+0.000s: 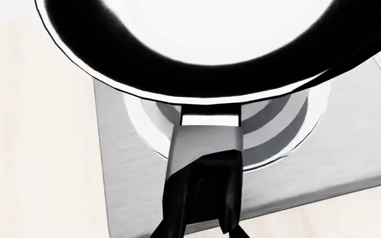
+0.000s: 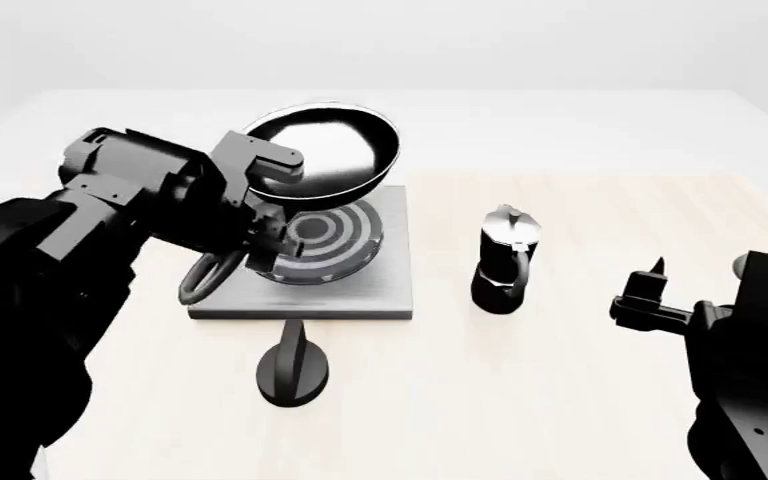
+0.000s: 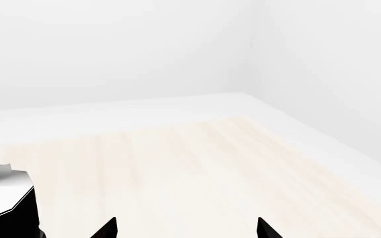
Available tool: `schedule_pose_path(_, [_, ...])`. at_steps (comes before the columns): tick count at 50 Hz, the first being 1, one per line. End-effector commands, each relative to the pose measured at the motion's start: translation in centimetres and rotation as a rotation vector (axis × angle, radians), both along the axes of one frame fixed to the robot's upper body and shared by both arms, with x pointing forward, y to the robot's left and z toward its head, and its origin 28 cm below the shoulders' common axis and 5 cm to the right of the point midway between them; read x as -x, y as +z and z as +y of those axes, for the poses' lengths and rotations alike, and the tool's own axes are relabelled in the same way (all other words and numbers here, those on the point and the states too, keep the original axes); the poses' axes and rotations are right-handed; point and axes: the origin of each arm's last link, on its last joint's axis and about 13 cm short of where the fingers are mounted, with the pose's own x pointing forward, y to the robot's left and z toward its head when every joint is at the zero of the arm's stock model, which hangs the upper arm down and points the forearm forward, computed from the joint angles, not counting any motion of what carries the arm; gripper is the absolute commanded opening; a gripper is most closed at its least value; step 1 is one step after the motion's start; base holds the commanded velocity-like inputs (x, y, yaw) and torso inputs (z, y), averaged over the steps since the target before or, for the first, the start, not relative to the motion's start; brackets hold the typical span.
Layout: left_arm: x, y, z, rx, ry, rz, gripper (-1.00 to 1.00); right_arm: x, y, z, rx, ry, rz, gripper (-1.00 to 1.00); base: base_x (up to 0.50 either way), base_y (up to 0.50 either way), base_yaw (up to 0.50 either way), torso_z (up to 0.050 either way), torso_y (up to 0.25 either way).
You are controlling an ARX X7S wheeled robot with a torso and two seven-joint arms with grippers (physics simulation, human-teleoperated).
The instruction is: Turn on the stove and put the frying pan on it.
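Left arm: I see it reaching in from the left of the head view, bulky and black, bent toward the stove.
Left gripper (image 1: 204, 208): in the left wrist view my black fingers (image 1: 177, 198) are clamped on the pan's handle, one on each side of it.
Pan (image 2: 324, 150): I hold it in the air above the stove, tilted so that the glossy inside faces the head camera; its bowl hangs over the far part of the burner, and I see no contact with the rings. In the wrist view the pale inside and thin bright rim fill the upper part, with the burner showing below the rim.
Handle (image 1: 204, 144): grey, running from the pan's rim back into my grip.
Stove (image 2: 357, 290): flat grey square slab lying on the table, its concentric rings partly hidden by my arm and the pan.
Knob (image 2: 297, 365): a small black piece standing on the table just in front of the stove's near edge, apart from both grippers.
Moka pot (image 2: 507, 260): upright, black and silver, to the right of the stove and clear of it.
Table (image 3: 197, 163): pale wood.
Right gripper (image 3: 187, 230): low at the right, well away from the stove; only two dark fingertips show in its wrist view, set apart with nothing between them.
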Motion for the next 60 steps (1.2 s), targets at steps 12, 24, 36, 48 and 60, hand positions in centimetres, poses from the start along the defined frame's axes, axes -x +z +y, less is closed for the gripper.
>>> schedule_pose_path(12, [-0.1, -3.3, 0.1, -0.053, 0.003, 0.042, -1.00, 0.0, -0.6, 0.0, -0.008, 0.003, 0.009, 1.00, 0.00, 0.00, 0.00, 0.000, 0.002])
schedule_pose_path(24, [0.1, -3.9, 0.3, -0.058, 0.027, 0.059, -1.00, -0.1, -0.7, -0.1, -0.008, 0.003, 0.013, 1.00, 0.00, 0.00, 0.00, 0.002, 0.001])
schedule_pose_path(36, [0.4, -5.1, 0.5, -0.046, 0.035, 0.095, -1.00, 0.0, -0.6, -0.1, -0.010, 0.004, 0.007, 1.00, 0.00, 0.00, 0.00, 0.000, 0.001])
schedule_pose_path(48, [0.6, -6.0, 0.6, -0.033, 0.030, 0.121, -1.00, 0.1, -0.6, -0.1, -0.009, 0.003, 0.006, 1.00, 0.00, 0.00, 0.00, 0.000, 0.000])
schedule_pose_path(60, [0.5, -5.3, 0.6, 0.001, 0.021, 0.109, 1.00, 0.0, -0.7, -0.1, -0.009, 0.003, 0.008, 1.00, 0.00, 0.00, 0.00, 0.000, 0.000])
